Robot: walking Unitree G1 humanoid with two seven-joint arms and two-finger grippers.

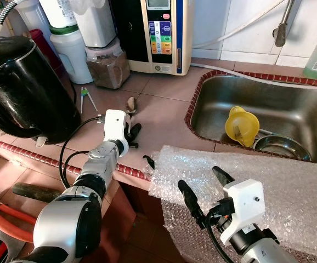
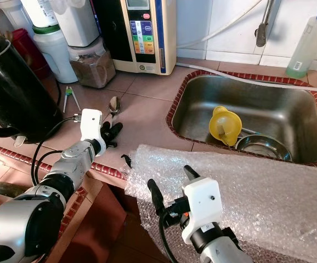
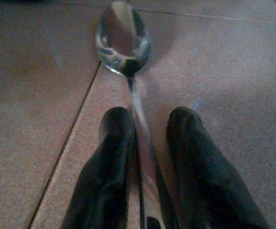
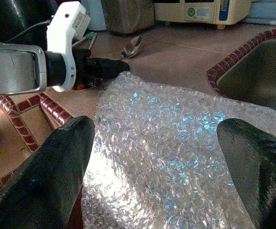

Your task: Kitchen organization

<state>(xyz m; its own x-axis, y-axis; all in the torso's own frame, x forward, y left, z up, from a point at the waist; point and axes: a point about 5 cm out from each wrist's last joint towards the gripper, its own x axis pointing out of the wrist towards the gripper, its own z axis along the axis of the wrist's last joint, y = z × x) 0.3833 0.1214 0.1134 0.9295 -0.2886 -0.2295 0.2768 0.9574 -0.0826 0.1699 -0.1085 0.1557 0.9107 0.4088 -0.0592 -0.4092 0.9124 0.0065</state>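
Note:
A metal spoon (image 1: 131, 104) lies on the tiled counter (image 1: 158, 109), its bowl pointing toward the back wall. My left gripper (image 1: 132, 132) rests low on the counter at the spoon's handle end. In the left wrist view the handle (image 3: 140, 143) runs between the two black fingers (image 3: 195, 157), closer to one of them, and the gripper (image 3: 150, 114) is open by a narrow gap. My right gripper (image 1: 199, 178) hovers wide open over a sheet of bubble wrap (image 1: 290, 186) draped on the counter's front edge, with nothing between its fingers (image 4: 57, 157).
A steel sink (image 1: 290, 93) on the right holds a yellow bowl (image 1: 242, 125) and a steel bowl (image 1: 276, 147). A black kettle (image 1: 21, 87) stands at the left. Jars, a water machine (image 1: 161, 33) and green-white tongs (image 1: 85, 98) line the back.

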